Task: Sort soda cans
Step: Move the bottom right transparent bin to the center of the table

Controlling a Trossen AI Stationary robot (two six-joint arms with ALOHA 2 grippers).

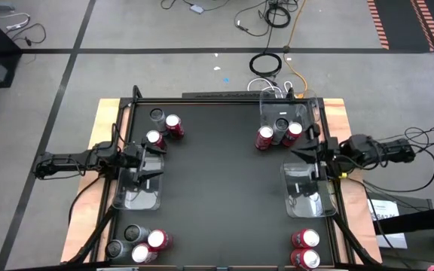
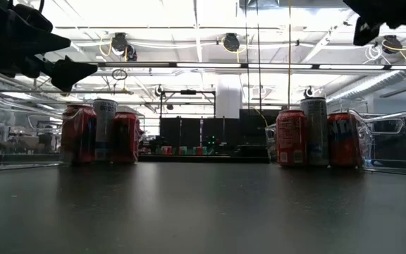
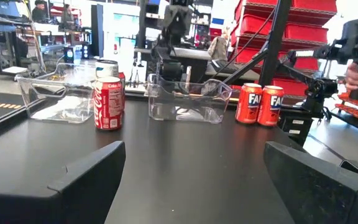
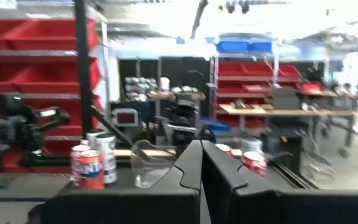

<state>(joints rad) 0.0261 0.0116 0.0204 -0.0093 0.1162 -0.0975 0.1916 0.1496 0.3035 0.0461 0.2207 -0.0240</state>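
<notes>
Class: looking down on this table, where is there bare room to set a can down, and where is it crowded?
Free: the wide dark middle of the table, between the left tray and right tray. Crowded: all four corners, each with a cluster of soda cans.
</notes>
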